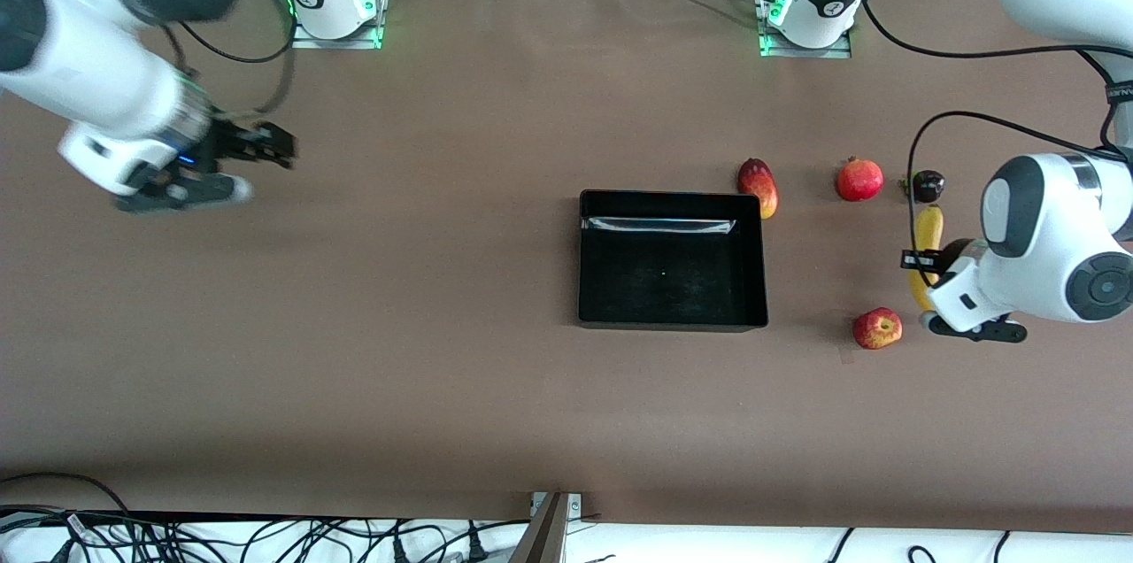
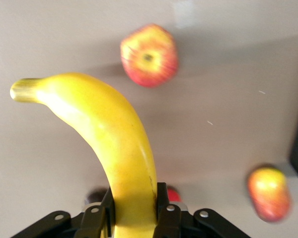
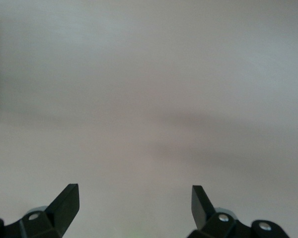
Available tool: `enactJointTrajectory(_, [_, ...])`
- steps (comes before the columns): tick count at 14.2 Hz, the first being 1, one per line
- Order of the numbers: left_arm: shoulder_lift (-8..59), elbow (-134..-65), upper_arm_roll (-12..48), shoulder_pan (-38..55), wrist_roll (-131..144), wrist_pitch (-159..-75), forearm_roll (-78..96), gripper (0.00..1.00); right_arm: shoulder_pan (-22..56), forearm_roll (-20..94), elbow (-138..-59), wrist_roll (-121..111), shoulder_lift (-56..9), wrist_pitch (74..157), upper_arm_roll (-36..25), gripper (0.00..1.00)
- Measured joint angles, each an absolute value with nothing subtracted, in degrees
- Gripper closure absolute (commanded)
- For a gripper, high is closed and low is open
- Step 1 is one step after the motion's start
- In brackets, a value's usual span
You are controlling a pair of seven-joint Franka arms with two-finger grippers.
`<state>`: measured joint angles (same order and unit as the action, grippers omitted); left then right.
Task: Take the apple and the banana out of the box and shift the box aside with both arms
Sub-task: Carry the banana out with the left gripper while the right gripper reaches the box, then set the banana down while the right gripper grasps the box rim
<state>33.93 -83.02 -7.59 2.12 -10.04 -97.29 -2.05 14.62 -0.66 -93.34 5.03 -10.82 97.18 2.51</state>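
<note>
My right gripper (image 1: 265, 147) hangs over bare, matte brown tabletop (image 1: 443, 324) at the right arm's end, jaws spread wide, holding nothing. Mid-table sits the shallow, glossy black plastic box (image 1: 671, 313), low-walled and rectangular. Beside its corner lies an elongated red-yellow mango-like fruit (image 1: 759, 187), then a round red pomegranate (image 1: 859, 179). The small round red apple with yellow streaks (image 1: 877, 328) rests nearer the front camera. My left gripper (image 2: 134, 218) has its jaws clamped on the smooth, long curved yellow banana (image 2: 114, 148), just beside that apple.
</note>
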Motion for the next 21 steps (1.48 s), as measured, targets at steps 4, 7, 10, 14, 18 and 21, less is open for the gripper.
enactJointTrajectory(4, [38.5,-84.7,-7.6,-1.0,-12.7,-108.0,-4.5,1.0,24.1,0.7,-89.6,14.8,-21.1,106.5,2.9,0.0])
enactJointTrajectory(7, [41.1,-85.7,-7.6,-2.1,-12.8,-113.7,-4.7,1.0,29.9,0.8,-88.3,24.5,-27.5,118.2,3.0,0.0])
enactJointTrajectory(10, [42.5,-86.3,-7.6,-2.8,-12.8,-118.4,-4.7,1.0,33.7,1.0,-85.0,29.5,-33.9,126.5,3.1,0.0])
enactJointTrajectory(14, [45.4,-87.5,-7.6,-4.3,-12.8,-125.9,-4.7,1.0,39.5,1.0,-77.9,40.4,-42.0,131.9,3.0,0.06])
enactJointTrajectory(18, [45.9,-87.5,-7.6,-4.4,-12.6,-127.0,-4.7,0.0,42.2,0.8,-77.0,41.3,-46.6,135.2,2.7,0.79])
enactJointTrajectory(21, [46.1,-87.5,-7.6,-4.2,-12.5,-127.2,-4.7,0.0,42.4,0.7,-77.0,41.3,-48.7,135.8,2.1,1.0])
